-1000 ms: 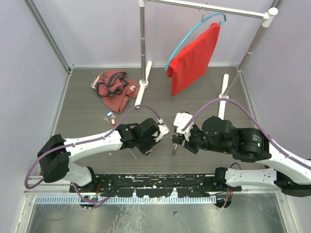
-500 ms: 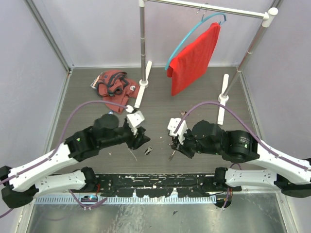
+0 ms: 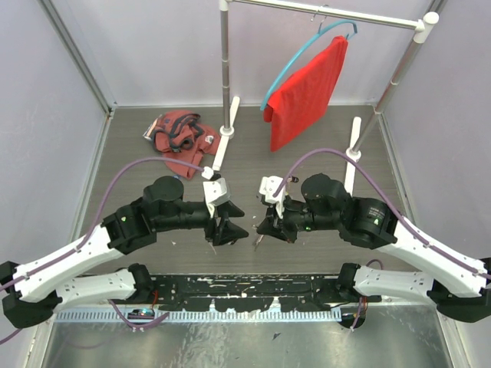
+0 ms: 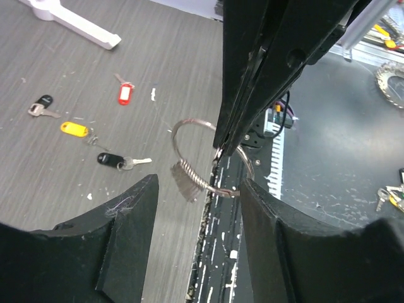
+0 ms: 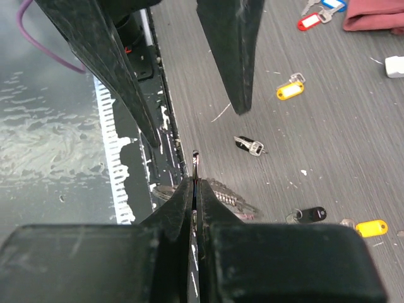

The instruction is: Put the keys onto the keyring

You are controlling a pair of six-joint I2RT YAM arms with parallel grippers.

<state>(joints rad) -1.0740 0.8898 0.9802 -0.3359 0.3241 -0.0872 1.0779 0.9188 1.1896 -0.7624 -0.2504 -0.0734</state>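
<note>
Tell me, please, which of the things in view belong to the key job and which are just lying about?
Job in hand:
- keyring, pinched in the right gripper
- red-tagged key, yellow-tagged key and black-tagged key, lying loose
- left gripper, open

Just lying about:
- red cloth heap
- red garment, hanging from the clothes rack

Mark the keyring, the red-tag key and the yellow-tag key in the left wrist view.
keyring (image 4: 188, 178), left wrist view, on its coiled lower wire.
red-tag key (image 4: 125, 94), left wrist view, on the red tag.
yellow-tag key (image 4: 74, 129), left wrist view, on the yellow tag.
</note>
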